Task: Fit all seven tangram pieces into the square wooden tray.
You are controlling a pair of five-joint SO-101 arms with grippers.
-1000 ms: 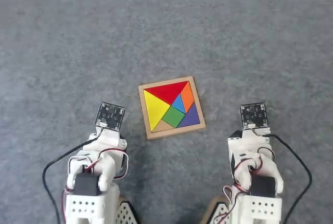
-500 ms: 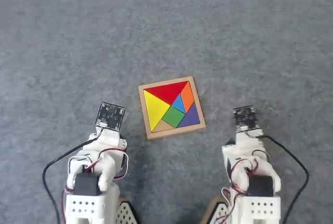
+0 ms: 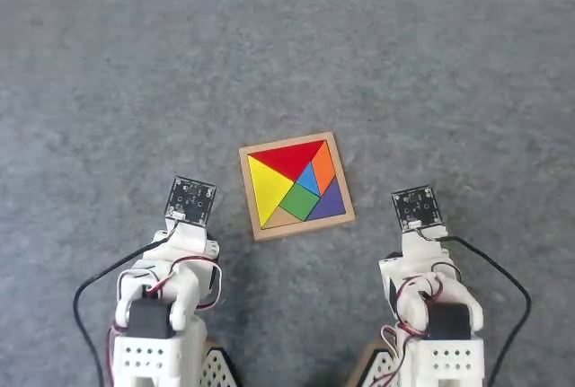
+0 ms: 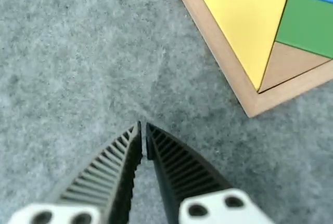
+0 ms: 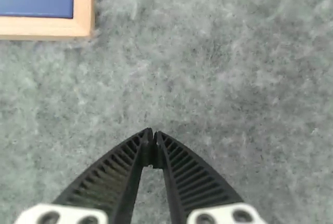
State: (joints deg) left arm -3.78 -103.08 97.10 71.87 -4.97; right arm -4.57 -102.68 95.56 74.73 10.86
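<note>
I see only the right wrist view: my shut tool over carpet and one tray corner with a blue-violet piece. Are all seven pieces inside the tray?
Observer: Yes. In the high view seven pieces fill the tray: red, yellow, orange, blue, green, purple, tan.
Operator: And the left tool, does it hold something?
Observer: No. The left tool is shut on nothing, over carpet near the tray's yellow-and-tan corner.
</note>
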